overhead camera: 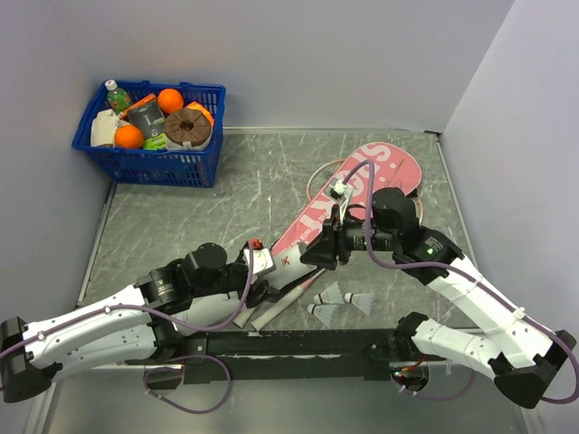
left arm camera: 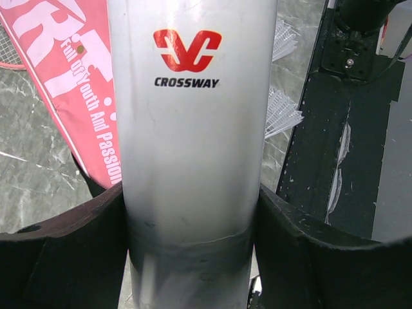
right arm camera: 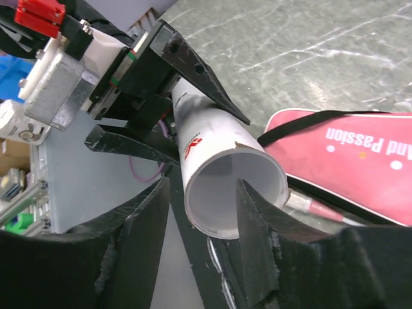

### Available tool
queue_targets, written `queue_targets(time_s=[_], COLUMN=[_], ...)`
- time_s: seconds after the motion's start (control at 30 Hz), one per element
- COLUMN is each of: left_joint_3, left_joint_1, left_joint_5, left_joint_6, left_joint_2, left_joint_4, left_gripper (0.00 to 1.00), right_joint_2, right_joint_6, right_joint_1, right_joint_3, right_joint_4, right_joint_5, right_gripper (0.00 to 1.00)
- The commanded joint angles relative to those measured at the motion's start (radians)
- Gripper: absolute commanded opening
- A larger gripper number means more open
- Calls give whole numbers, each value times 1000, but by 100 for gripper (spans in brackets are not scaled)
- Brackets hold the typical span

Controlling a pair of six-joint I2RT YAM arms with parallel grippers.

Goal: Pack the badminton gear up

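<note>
The left gripper (left arm camera: 192, 206) is clamped across the white tube (left arm camera: 193, 129) and holds it off the table, open mouth at 3 o'clock toward the right gripper (right arm camera: 201, 188). That gripper is spread; one finger seems to sit inside the mouth and the other outside, with a gap showing.

The tube is probably light, stiff and slick, with a thin rim that would crush, so take it by the body. Three frail shuttlecocks (overhead camera: 335, 297) lie at 6 o'clock from the right gripper, and the pink bag (overhead camera: 380, 172) at 1 o'clock. The tube's far end is hidden, and the bag mostly covers the heads of the rackets (overhead camera: 289, 298).
</note>
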Motion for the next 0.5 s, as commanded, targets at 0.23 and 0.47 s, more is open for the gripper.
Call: queue_targets(time_s=[0.23, 0.47], left_joint_3=[-2, -4], left_joint_1=[-20, -22], left_joint_5=[-44, -49], left_joint_6=[-1, -1], left_joint_2=[-45, -45], left_joint_4=[64, 64], left_gripper=[1, 1], right_joint_2=[24, 21], right_joint_6=[36, 43], right_joint_1=[-1, -1], right_joint_3=[-19, -24], right_joint_4=[91, 100], right_joint_5=[-106, -119], right_gripper=[41, 9])
